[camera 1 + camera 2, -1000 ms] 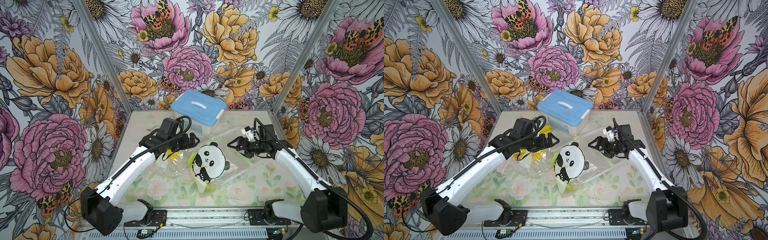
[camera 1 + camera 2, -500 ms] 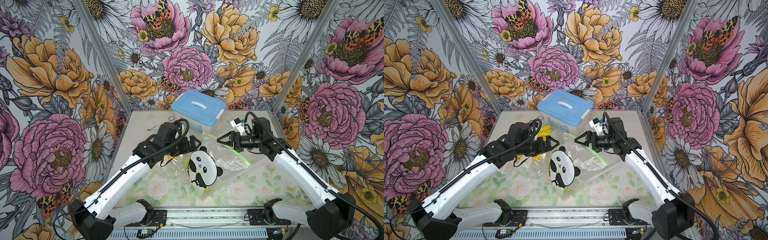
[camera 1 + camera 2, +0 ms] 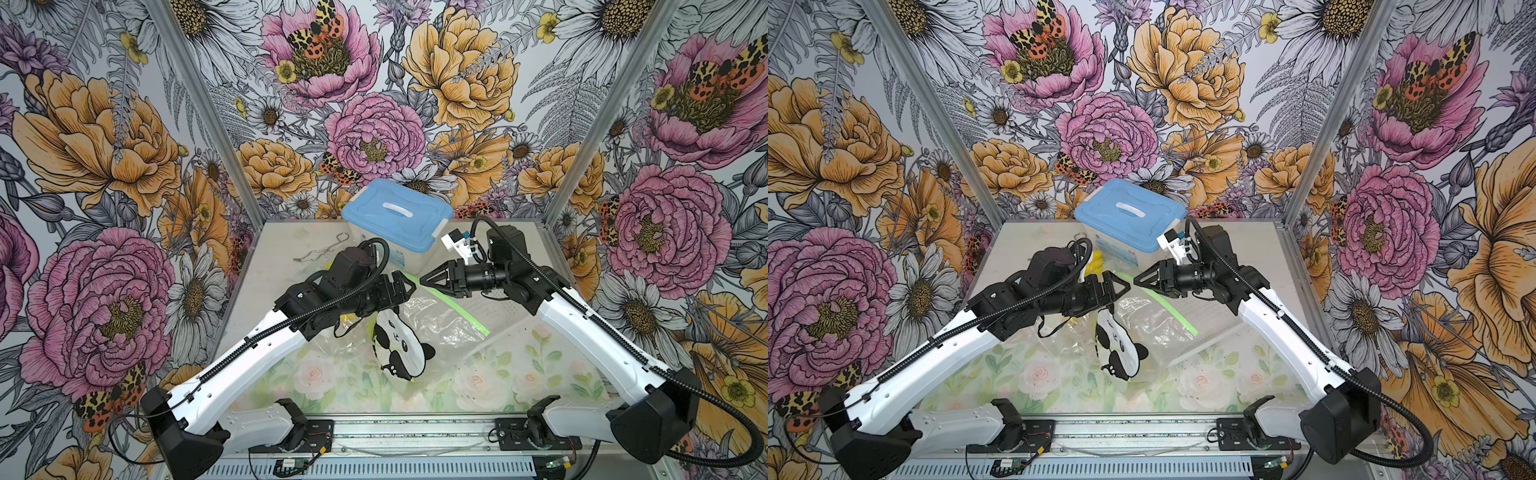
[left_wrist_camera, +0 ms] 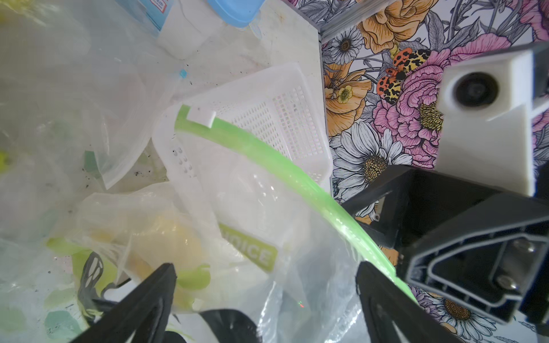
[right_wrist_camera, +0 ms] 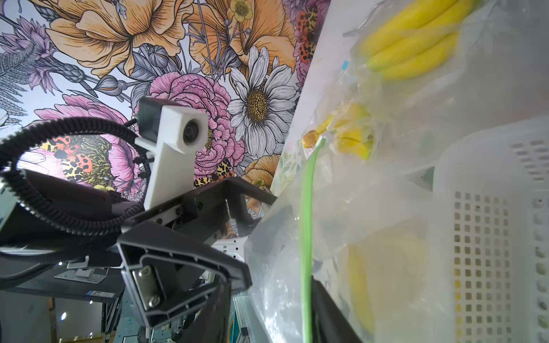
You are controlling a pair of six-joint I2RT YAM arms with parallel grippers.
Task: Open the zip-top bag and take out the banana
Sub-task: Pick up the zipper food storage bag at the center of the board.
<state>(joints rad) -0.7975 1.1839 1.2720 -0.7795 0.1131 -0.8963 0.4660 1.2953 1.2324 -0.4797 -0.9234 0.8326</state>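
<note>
At table centre, between both arms: zip-top bag (image 3: pixel 436 320), one end of green zip strip (image 4: pixel 285 167) up off the table, likely to present the seal. Slopes from right gripper (image 3: pixel 424 280) down toward near right; slider (image 4: pixel 202 115) at low end, over white perforated basket (image 4: pixel 282 118). Banana (image 4: pixel 169 237) inside, blurred, axis unclear. Right jaws narrow around strip, clamped or not cannot tell. Left gripper (image 3: pixel 409 287) wide, film between.

We see the zip-top bag (image 3: pixel 432 316) in front of the blue-lidded box (image 3: pixel 397 220) — clear, crumpled, green zip strip along its raised edge — and the banana (image 4: pixel 169 237) shows pale yellow inside.
</note>
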